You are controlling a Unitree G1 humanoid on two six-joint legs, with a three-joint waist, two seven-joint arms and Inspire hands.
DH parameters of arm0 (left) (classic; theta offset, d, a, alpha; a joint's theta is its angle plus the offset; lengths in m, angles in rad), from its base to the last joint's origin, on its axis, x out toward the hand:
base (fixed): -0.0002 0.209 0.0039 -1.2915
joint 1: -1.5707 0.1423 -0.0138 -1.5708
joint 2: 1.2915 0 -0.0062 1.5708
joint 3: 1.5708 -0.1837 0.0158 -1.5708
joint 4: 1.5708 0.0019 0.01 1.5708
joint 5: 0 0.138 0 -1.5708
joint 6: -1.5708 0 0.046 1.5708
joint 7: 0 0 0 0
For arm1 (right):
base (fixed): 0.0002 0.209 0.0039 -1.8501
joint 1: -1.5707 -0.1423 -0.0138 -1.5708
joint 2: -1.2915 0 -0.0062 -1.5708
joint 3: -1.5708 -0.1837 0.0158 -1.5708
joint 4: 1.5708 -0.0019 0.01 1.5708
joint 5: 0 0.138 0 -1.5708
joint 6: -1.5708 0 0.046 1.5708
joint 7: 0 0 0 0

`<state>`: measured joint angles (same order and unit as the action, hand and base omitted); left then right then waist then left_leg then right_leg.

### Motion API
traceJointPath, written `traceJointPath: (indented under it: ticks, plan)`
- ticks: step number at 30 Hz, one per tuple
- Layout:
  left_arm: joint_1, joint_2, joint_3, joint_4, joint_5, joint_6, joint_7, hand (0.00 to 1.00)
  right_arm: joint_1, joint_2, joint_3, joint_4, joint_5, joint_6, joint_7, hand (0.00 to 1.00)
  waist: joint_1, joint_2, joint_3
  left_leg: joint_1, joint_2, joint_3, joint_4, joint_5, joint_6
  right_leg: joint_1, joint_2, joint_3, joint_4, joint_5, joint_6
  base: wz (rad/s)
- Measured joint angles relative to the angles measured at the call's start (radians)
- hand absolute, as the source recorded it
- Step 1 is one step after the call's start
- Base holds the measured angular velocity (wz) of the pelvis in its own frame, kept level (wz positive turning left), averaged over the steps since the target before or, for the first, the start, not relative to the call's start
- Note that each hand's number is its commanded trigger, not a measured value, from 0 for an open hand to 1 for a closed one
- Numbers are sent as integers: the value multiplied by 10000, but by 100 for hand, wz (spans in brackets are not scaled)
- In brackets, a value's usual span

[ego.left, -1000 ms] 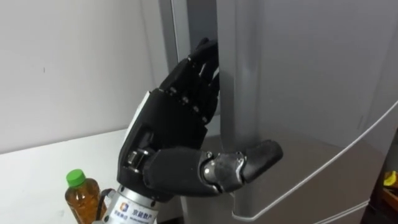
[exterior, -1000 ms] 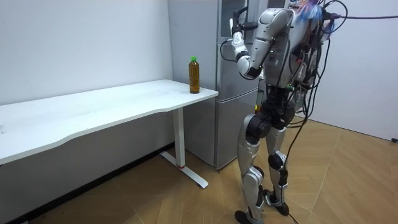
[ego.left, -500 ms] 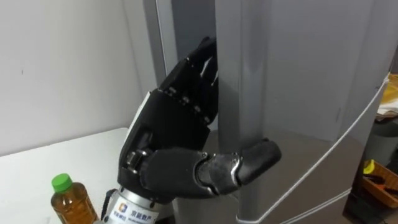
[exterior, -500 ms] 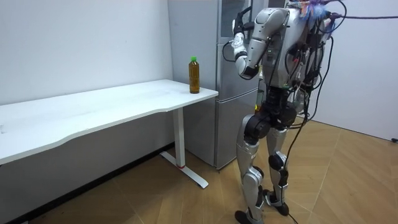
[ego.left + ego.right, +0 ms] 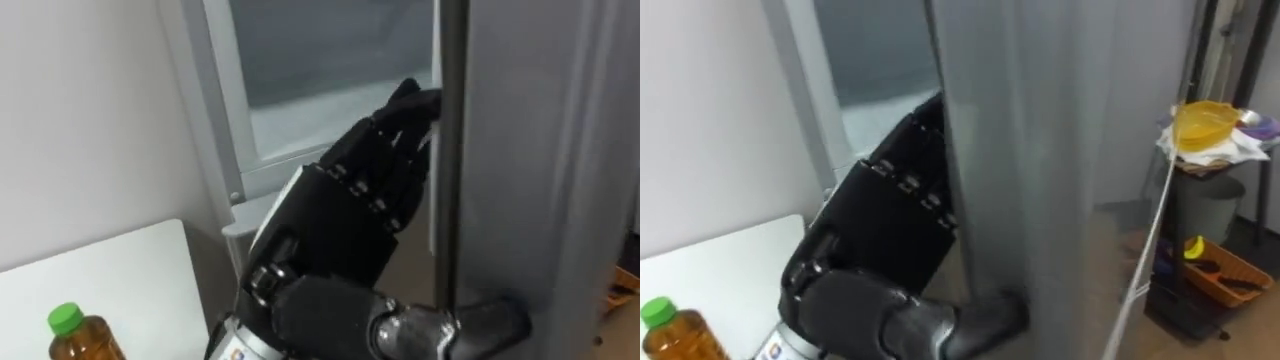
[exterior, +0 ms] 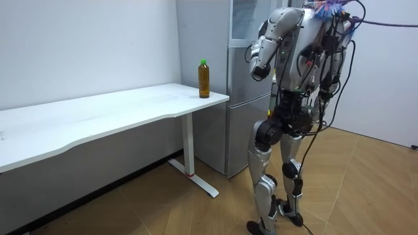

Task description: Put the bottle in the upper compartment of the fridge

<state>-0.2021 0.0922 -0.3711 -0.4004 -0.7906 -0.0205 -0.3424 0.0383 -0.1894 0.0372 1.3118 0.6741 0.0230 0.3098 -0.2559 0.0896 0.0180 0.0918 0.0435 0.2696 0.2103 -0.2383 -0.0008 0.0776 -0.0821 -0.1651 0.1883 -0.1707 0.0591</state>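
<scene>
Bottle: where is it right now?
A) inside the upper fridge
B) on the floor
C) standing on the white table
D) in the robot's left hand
C: the bottle stands upright near the corner of the white table, while the left hand is curled round the edge of the upper fridge door.

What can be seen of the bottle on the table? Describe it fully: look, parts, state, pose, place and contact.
The bottle is a clear container, plastic by the look, filled nearly to the neck with amber liquid and closed with a green cap. It stands upright on the white table, near the end corner beside the fridge. Only the tabletop touches it. The left robot hand is off it, gripping the edge of the fridge door.
</scene>
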Motion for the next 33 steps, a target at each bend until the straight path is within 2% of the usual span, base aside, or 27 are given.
traceJointPath:
  ticks: [2,4,5,7,10,18,33]
  plan:
    - [-114,148,-222,77,22,168,-198,0,5,-22,-3,-13,59,5,2,0,-195,11,-4,40,9,65,-62,2,-3,-30,9,12,5,6,-10,-19]
    - [-146,283,-507,105,428,485,-357,0,5,-32,0,-16,248,13,9,0,-399,7,-1,40,22,214,-90,1,-4,-105,22,116,1,6,-10,-16]
    - [-152,341,-575,135,531,561,-393,0,8,-32,0,-11,291,18,10,0,-428,6,-1,43,26,242,-88,1,-4,-106,25,142,1,7,-11,-17]
    - [-279,441,-795,370,1032,974,-508,0,20,-35,1,17,415,23,6,0,-501,5,0,61,25,322,-87,-1,-5,-134,29,239,-2,7,-11,-11]
    - [-366,445,-818,558,1412,1373,-548,0,12,-38,2,16,539,114,-12,0,-560,2,1,43,26,339,-91,-1,-6,-179,34,259,-2,6,-10,-2]
    - [-722,443,-844,558,1510,1448,-549,0,9,-85,224,39,996,219,-25,0,-555,9,-3,-23,32,386,-57,0,-6,-252,37,284,-22,5,-9,0]
    - [-720,579,-833,579,1509,1452,-349,0,9,-111,498,30,1066,208,-75,0,-397,-1,6,-2,29,458,-55,3,-8,-258,40,367,-44,-3,-1,-2]
